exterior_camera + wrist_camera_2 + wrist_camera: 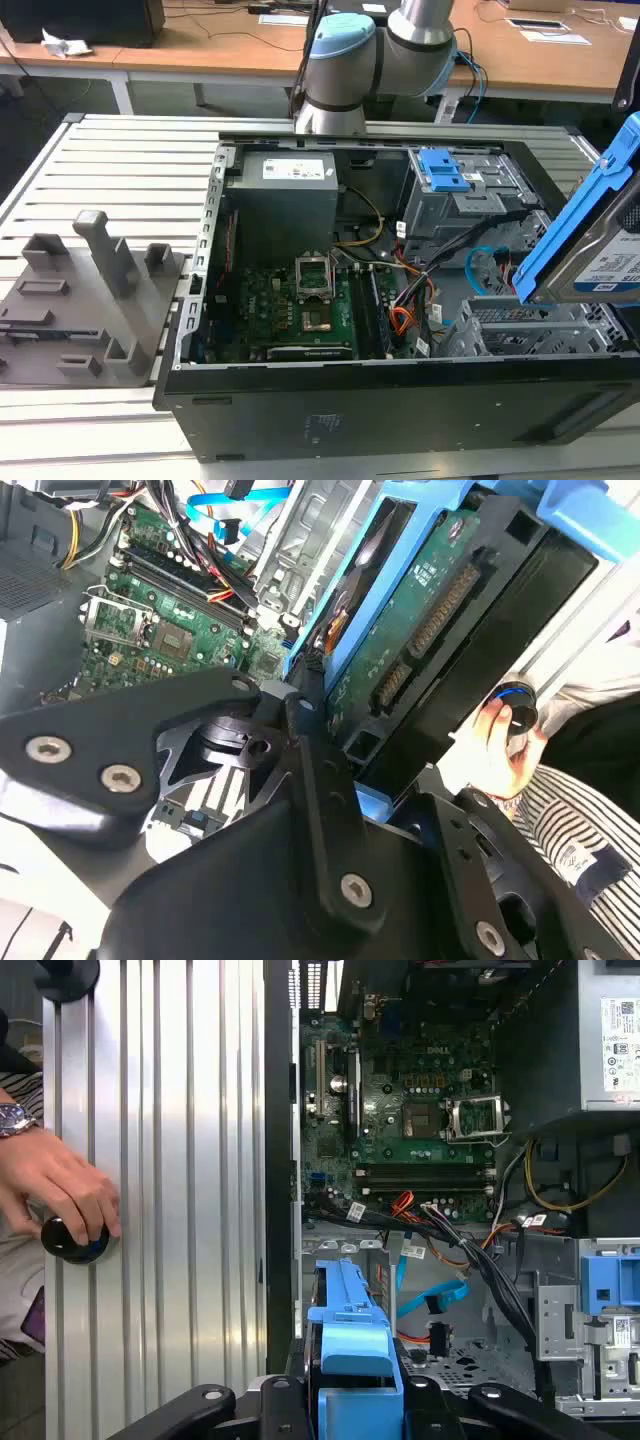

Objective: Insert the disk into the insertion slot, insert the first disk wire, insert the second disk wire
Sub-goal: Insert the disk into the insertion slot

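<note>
At nine o'clock in the exterior view, grey fixture blocks (90, 290) on the slatted desk (130, 170). At centre, an open computer case (400, 410), with the motherboard (300, 310) on its floor and a grey power supply (290, 195) at twelve o'clock from that board. Toward two o'clock of the board, the taller cage with blue latches (450, 185). At three o'clock of the board, the first disk wire (418, 278) (thin orange-red strands, ends lost among other cabling), then the second disk wire (485, 262), curving in a loop beside the cage. At four o'clock in the case, the insertion slot (530, 330), its perforated grey bay open. At three o'clock of the view, the disk (590, 240), held tilted just above that slot. In the first wrist view, the hand (350, 1410) clamped on the disk's blue carrier. On the desk beside the case, a person (60, 1200) gripping a black knob (70, 1240).
</note>
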### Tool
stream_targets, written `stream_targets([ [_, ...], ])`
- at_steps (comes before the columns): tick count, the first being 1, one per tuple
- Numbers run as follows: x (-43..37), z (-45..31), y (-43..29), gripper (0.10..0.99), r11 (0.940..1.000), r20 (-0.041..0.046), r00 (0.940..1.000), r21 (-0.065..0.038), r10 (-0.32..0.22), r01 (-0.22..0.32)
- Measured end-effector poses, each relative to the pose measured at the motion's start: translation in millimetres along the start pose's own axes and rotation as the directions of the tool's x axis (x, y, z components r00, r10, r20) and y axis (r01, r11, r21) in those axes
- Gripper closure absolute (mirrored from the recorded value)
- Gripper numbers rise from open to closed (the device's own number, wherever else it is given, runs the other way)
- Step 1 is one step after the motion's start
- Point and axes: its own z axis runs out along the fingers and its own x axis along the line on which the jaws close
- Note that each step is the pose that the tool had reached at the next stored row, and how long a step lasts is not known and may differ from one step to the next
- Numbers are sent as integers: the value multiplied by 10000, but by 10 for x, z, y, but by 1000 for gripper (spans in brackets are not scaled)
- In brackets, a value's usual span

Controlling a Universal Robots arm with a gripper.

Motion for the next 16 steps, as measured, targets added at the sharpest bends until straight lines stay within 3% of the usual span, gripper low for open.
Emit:
stream_targets([
  [16,-1,144,-6,725,10000,0,10000,0,0,0],
])
